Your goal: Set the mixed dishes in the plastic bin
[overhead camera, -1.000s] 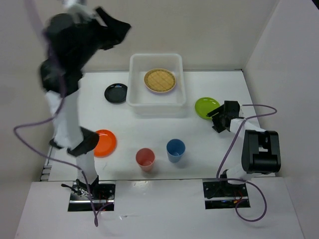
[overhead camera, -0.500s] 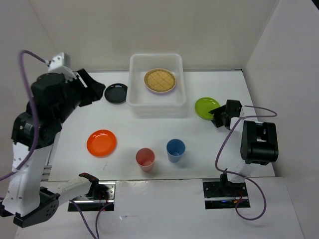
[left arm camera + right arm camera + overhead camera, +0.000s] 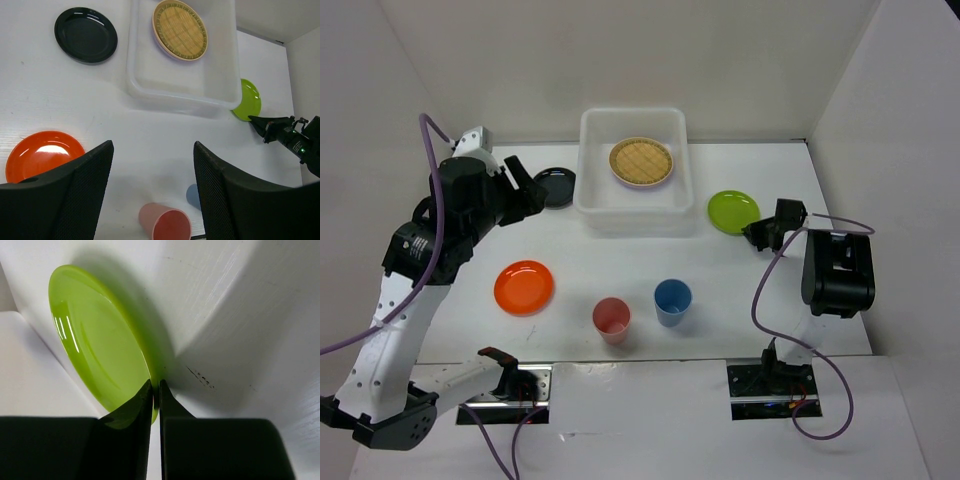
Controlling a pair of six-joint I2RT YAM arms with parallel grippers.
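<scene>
The white plastic bin (image 3: 588,196) stands at the back centre and holds a yellow lattice plate (image 3: 641,162). To its right lies a lime green plate (image 3: 731,210); my right gripper (image 3: 757,233) is shut on its near-right rim, and the right wrist view shows the rim (image 3: 100,355) pinched between the tips (image 3: 155,385). My left gripper (image 3: 525,190) hangs open and holds nothing above the table left of the bin, next to a black plate (image 3: 558,186). An orange plate (image 3: 524,287), a pink-red cup (image 3: 611,319) and a blue cup (image 3: 672,301) sit nearer the front.
White walls close in the table at the back and on the right. In the left wrist view the bin (image 3: 131,85) and the black plate (image 3: 86,34) lie far below, beyond the fingers. A purple cable loops off the left arm.
The left arm has swung down from high up to hover left of the bin. The right gripper has shut on the green plate's rim, and the plate has shifted slightly.
</scene>
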